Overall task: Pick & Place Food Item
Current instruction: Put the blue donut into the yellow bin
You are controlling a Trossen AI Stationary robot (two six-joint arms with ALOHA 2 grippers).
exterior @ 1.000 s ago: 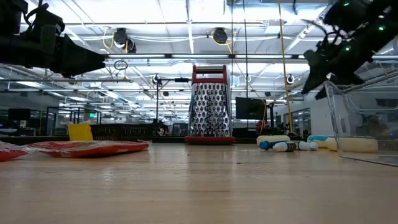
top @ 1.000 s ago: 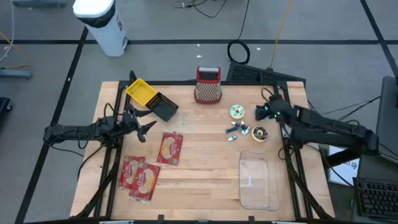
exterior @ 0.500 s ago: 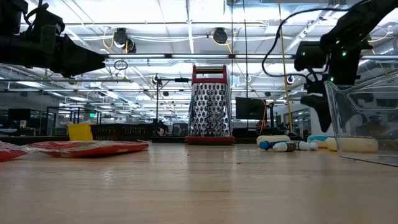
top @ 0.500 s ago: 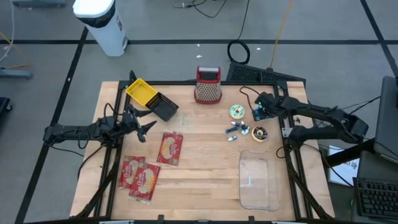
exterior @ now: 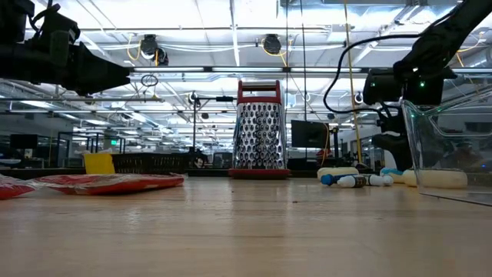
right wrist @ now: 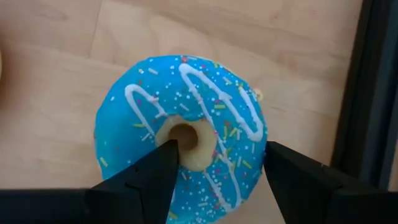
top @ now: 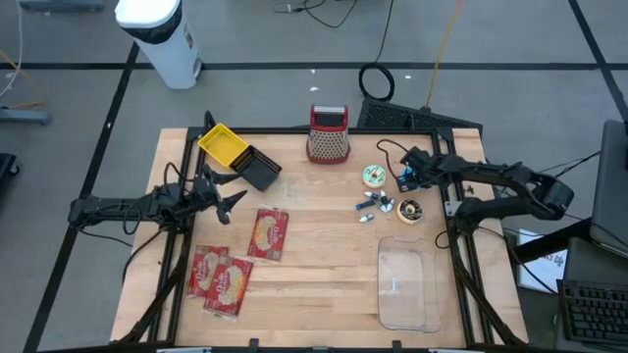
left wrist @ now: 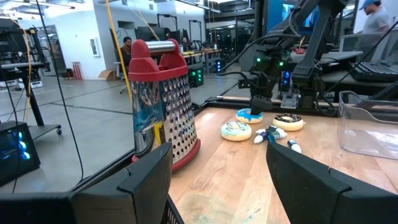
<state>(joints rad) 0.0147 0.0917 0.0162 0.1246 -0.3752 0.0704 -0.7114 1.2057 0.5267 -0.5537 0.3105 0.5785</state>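
A blue doughnut (right wrist: 180, 134) with white icing lines and sprinkles lies flat on the wood at the table's far right, also seen as the blue doughnut (left wrist: 250, 116) in the left wrist view. My right gripper (right wrist: 221, 162) stands open close over it, slanting down: one fingertip is over the doughnut's hole, the other over its outer rim. In the high view my right gripper (top: 405, 179) covers most of the doughnut. My left gripper (top: 235, 199) waits open and level above the table's left side. My right gripper comes at the blue doughnut from above, slanting down, one fingertip (right wrist: 165, 155) over the hole and the other (right wrist: 277, 158) at the outer rim. Whether the fingers touch the doughnut I cannot tell. The doughnut lies flat on the table.
A green-white doughnut (top: 374, 176), a brown-ringed one (top: 409, 210) and small blue-white pieces (top: 373, 203) lie beside the blue one. A clear container (top: 407, 284) stands near right, a red-topped grater (top: 329, 134) at the far edge. Yellow and black bins (top: 240, 157) and red packets (top: 270, 233) lie left.
My right gripper has come down and toward the table's left, over the blue doughnut, tipping from a slant to steeply downward. Its fingers have stayed open. My left arm has kept still.
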